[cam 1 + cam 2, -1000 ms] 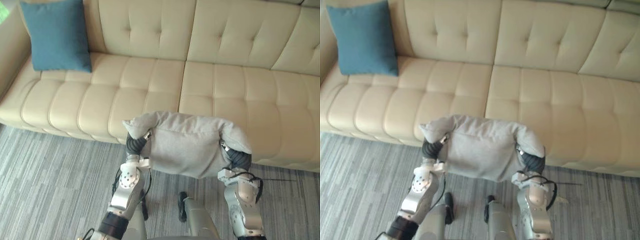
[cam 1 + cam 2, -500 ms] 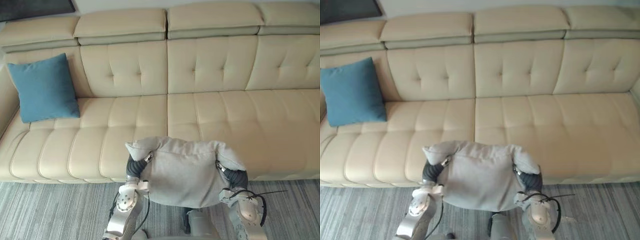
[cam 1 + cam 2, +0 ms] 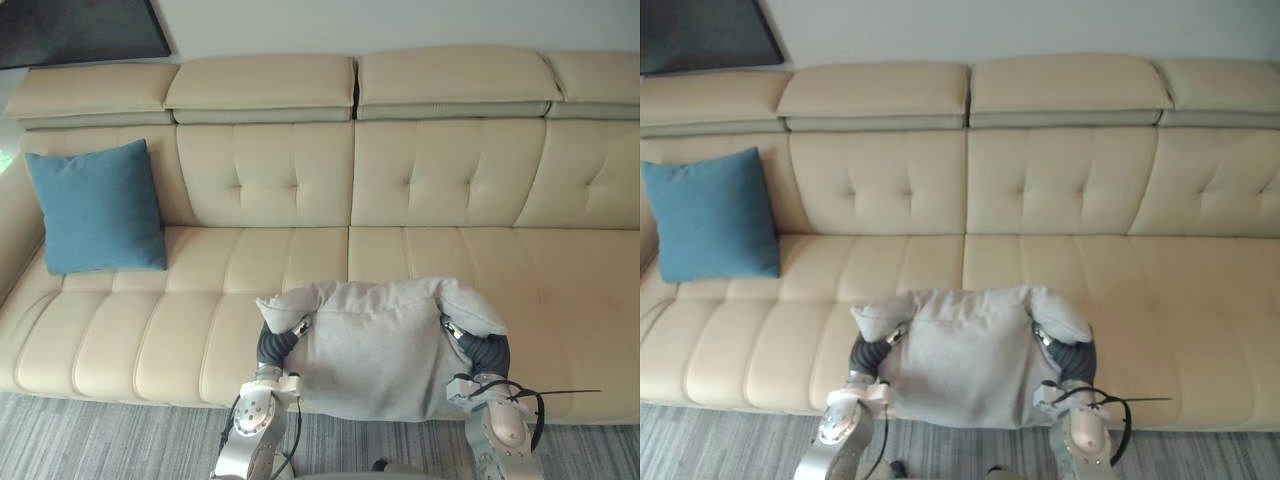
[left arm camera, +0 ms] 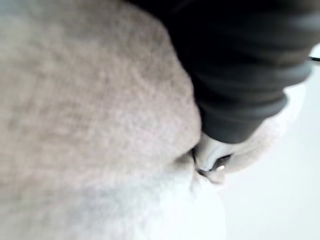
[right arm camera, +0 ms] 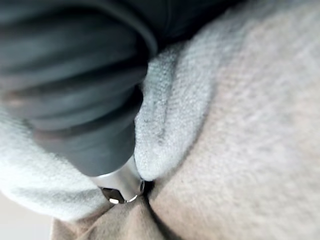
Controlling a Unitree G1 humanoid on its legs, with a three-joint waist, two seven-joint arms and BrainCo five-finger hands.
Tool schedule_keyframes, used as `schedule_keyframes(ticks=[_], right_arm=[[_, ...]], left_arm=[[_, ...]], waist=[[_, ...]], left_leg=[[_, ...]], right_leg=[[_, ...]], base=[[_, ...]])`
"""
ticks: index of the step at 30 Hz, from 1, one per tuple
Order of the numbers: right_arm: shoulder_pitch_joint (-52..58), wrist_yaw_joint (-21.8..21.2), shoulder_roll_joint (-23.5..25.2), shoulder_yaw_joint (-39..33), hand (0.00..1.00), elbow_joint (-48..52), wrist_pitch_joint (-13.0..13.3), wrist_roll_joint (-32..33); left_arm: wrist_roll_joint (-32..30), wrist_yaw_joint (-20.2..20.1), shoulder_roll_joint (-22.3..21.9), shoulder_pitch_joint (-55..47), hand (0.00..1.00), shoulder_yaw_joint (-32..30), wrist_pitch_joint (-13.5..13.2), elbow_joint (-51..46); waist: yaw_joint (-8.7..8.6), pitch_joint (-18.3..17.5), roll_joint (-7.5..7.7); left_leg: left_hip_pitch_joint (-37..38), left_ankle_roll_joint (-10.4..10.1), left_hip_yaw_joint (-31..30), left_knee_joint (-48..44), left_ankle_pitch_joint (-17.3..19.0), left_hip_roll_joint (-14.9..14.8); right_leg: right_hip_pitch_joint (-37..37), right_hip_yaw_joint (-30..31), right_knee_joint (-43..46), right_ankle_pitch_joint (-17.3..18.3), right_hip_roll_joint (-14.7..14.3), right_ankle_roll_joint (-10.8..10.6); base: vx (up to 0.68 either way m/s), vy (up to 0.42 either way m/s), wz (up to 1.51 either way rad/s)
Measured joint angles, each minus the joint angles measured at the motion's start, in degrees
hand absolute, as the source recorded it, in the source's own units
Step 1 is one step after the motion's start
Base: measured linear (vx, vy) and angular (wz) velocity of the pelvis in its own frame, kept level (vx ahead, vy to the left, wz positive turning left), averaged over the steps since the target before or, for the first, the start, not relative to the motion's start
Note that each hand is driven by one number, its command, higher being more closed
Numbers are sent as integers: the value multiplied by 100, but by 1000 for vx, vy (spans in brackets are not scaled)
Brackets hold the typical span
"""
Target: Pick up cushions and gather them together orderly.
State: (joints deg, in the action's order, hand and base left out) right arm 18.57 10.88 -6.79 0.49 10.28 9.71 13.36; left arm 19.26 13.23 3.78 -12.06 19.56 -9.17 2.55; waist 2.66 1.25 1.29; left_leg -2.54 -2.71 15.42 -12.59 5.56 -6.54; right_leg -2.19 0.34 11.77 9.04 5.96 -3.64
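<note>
**Over the sofa's front edge: grey cushion held in both hands, gathering unfinished**

Position of item. I hold the grey cushion (image 3: 385, 350) between my left hand (image 3: 271, 345) and my right hand (image 3: 487, 353), one at each of its sides. It hangs before the middle of the cream sofa (image 3: 450, 180), across the front edge of the seat. Its upper corners fold over both hands.

Grip. My fingers are buried in the fabric on both sides. The wrist views give cloth pressed close against each dark cover, and the fingers of both hands are closed on the cushion.

Progress. In my judgement the pick-up of this cushion is done and the gathering is not. The blue cushion (image 3: 97, 207) stands upright against the backrest at the sofa's left end, well apart from the grey one. What is left is to carry the grey cushion over to it and set the two side by side.

Not verifiable. Whether the grey cushion's underside touches the seat cannot be told. Its lower edge hangs in front of the seat front and the striped floor (image 3: 100, 440). The sofa's right end is cut off at the frame edge.
</note>
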Motion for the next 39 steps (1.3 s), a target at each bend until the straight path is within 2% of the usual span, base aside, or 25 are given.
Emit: schedule_keyframes(ticks=[2,4,5,6,7,8,11,14,18,21,23,24,25,26,27,32,34,37,38,39], right_arm=[[-107,21,-2,-5,100,0,0,-45],[-387,107,5,-20,100,-10,0,-229],[-670,172,-7,-31,100,-111,44,-276],[-873,217,-26,-57,100,-213,86,-349],[-1320,320,-103,-96,100,-452,109,-451],[-1627,393,-75,-98,100,-629,109,-453],[-2382,586,-28,-88,100,-915,100,-479],[-2855,781,-27,-90,100,-947,100,-499],[-3792,1110,-62,-151,100,-1433,104,-619],[-4256,1269,-196,-216,100,-1626,104,-618],[-4625,1320,-345,-274,100,-1778,106,-611],[-5774,1481,-640,-432,100,-2514,96,-503],[-5904,1512,-681,-453,100,-2545,96,-415],[-6097,1543,-697,-515,100,-2648,107,-322],[-6713,1562,-740,-639,100,-2975,94,41],[-7021,1561,-772,-700,100,-3192,124,95],[-7633,1562,-918,-733,100,-3683,134,408],[-8170,1531,-988,-990,100,-3906,132,767],[-8183,1527,-991,-1004,100,-3906,132,801],[-8194,1512,-998,-1010,100,-3941,131,837]], left_arm=[[-1,21,2,6,100,0,0,-47],[-10,71,37,148,100,-16,-4,-147],[-49,152,94,363,100,-44,-9,-157],[-88,206,94,476,100,-47,-7,-159],[-131,316,70,709,100,-57,-5,-166],[-147,409,106,913,100,-118,-7,-172],[-179,724,394,1708,100,-305,-14,-168],[-179,937,416,2290,100,-448,-60,-121],[-163,1249,444,3152,100,-547,-184,269],[-118,1359,447,3739,100,-594,-196,604],[-115,1411,470,4188,100,-607,-222,869],[120,1454,670,5380,100,-672,-237,1645],[129,1464,671,5577,100,-699,-237,1799],[332,1477,696,5781,100,-755,-259,1930],[451,1443,759,6568,100,-976,-270,2407],[493,1421,741,6862,100,-1048,-283,2639],[585,1405,796,7519,100,-1078,-284,3157],[578,1396,764,8141,100,-1171,-263,3443],[572,1395,765,8169,100,-1174,-260,3455],[571,1385,765,8226,100,-1191,-247,3569]], waist=[[-8,-160,-22],[-7,-212,-6],[33,-162,156],[27,-218,65],[-22,-223,-135],[-55,-219,-130],[-72,-134,-20],[-71,-64,-17],[-71,-9,-33],[-72,184,-80],[-72,288,-100],[-107,597,-171],[-113,614,-183],[-128,778,-213],[-112,1026,-309],[-65,1139,-358],[-47,1208,-433],[-49,1404,-553],[-48,1456,-549],[-34,1613,-561]], left_leg=[[68,1,-11,16,-1,25],[-200,3,-78,-581,-1,42],[-491,-168,-239,-401,379,238],[-379,-73,-350,505,67,357],[-257,34,-364,1316,-816,289],[-277,43,-408,1417,-834,324],[-574,46,-513,1434,-838,397],[-756,131,-633,1433,-926,424],[-1047,96,-714,1455,-1149,361],[-1114,39,-732,1502,-1284,294],[-1202,11,-731,1719,-1521,303],[-1606,-37,-729,1843,-1754,197],[-1748,-46,-730,1843,-1825,175],[-1805,-80,-732,1847,-1853,145],[-2303,-136,-735,1847,-2065,94],[-2407,-199,-745,1848,-2113,106],[-2803,-314,-806,1851,-2124,98],[-3352,-351,-781,1851,-2163,33],[-3373,-360,-765,1850,-2227,32],[-3377,-250,-709,1849,-2398,49]], right_leg=[[20,85,-18,-78,9,-52],[45,173,-66,-222,106,-30],[39,285,-131,-242,285,-52],[11,302,-145,-245,284,-64],[-47,321,-140,-235,112,-144],[-93,310,-137,-185,152,-208],[-303,269,-253,-189,231,-202],[-367,179,-329,-191,249,-198],[-603,138,-328,-193,177,-194],[-696,135,-301,-180,99,-172],[-893,137,-284,-169,77,-153],[-1487,163,-66,-134,-49,-97],[-1692,179,61,-134,-73,-98],[-1935,192,412,-60,-97,-93],[-2607,172,842,-56,-102,-101],[-2788,155,1004,-15,-83,-101],[-3217,118,1125,-22,-99,-103],[-3769,40,1206,-110,-98,-102],[-3792,44,1220,-110,-97,-102],[-3800,51,1266,-106,-82,-104]], base=[[151,79,-21],[106,74,-10],[47,100,-4],[43,136,-19],[43,88,-11],[58,97,-7],[3,46,14],[-27,-8,25],[-64,-46,12],[-92,-42,-3],[-236,-58,-11],[-342,-55,-19],[-458,-60,-22],[-363,-74,-2],[-272,-77,5],[11,-60,3],[-83,-43,5],[-76,-33,8],[9,-20,7],[79,-45,11]])
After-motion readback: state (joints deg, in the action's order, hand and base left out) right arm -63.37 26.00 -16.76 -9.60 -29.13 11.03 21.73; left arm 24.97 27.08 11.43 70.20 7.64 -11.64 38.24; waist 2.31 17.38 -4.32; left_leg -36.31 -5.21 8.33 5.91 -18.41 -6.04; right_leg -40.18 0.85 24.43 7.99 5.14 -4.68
